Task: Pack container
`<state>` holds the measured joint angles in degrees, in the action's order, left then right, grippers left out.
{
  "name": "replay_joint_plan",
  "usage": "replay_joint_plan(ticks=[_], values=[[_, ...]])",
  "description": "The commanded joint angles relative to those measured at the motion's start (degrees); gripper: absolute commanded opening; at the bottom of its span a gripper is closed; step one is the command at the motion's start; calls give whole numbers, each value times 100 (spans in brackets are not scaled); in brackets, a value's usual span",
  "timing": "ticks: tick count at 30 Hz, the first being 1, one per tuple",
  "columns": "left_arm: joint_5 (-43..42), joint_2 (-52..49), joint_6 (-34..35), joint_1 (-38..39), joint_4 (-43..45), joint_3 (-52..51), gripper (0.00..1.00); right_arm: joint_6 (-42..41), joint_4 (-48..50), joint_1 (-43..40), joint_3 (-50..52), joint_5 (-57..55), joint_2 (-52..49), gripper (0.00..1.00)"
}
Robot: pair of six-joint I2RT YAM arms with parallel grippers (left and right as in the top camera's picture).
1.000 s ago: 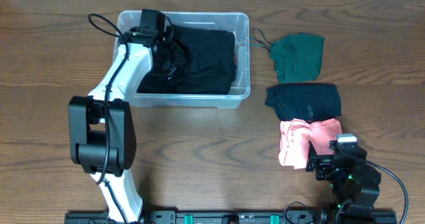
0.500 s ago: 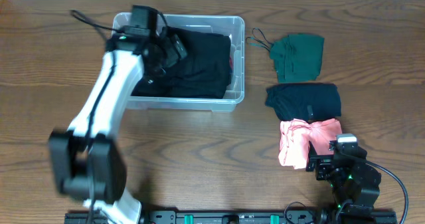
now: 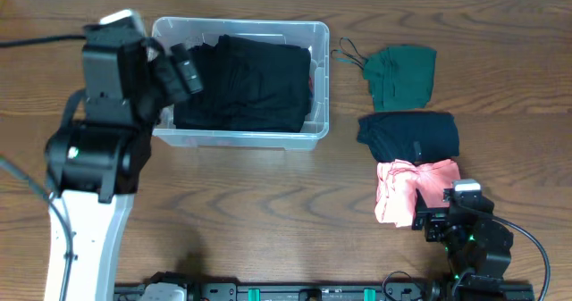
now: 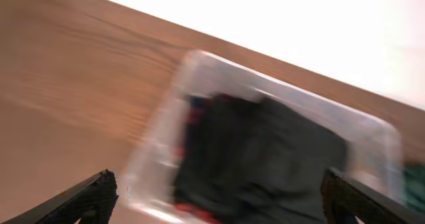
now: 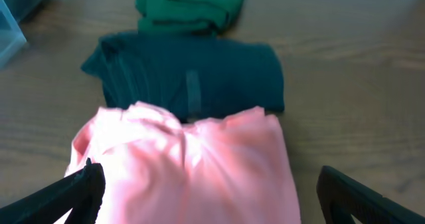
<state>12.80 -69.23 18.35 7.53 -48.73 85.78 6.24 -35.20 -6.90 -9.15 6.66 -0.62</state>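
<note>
Since a second ago the left arm point(image 3: 98, 149) has lifted out of the container point(image 3: 239, 140) and pulled back to the left. It now stands high and large in the overhead view, over the container's left edge. The container itself has slid a little to the left and sits at the far side of the table point(image 3: 268, 221), left of centre.

Folded black clothes point(image 3: 250, 82) fill the container, with a sliver of red showing against its right wall. The left wrist view is smeared by motion, but it shows the left gripper point(image 4: 222, 199) released, its fingers spread wide with nothing between them. The container and its dark load lie below and ahead of it.

To the right of the container, three folded garments lie in a column on the bare wood. A green one point(image 3: 402, 76) is farthest, with a thin loop of cord at its left. A dark one point(image 3: 411, 133) lies in the middle, and a pink one point(image 3: 407, 189) is nearest.

The right arm point(image 3: 469, 243) sits at the near right. The right gripper point(image 5: 212, 191) is also released and empty, its fingers wide apart, low over the near end of the pink garment.
</note>
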Motion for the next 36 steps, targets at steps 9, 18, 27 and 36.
replay_joint_plan(ticks=[9,18,27,36], values=[[2796,295,-203,-22,-184,44,98,-3648,2020,-44,55,2465,7,99],[2796,295,-203,-22,-184,44,98,-3781,3501,-44,-496,1862,-1158,99],[2796,295,-203,-22,-184,44,98,-2634,2894,-44,-2756,2076,-4627,99],[2796,295,-203,-22,-184,42,98,-1928,2549,-44,-5700,3049,-7825,99]])
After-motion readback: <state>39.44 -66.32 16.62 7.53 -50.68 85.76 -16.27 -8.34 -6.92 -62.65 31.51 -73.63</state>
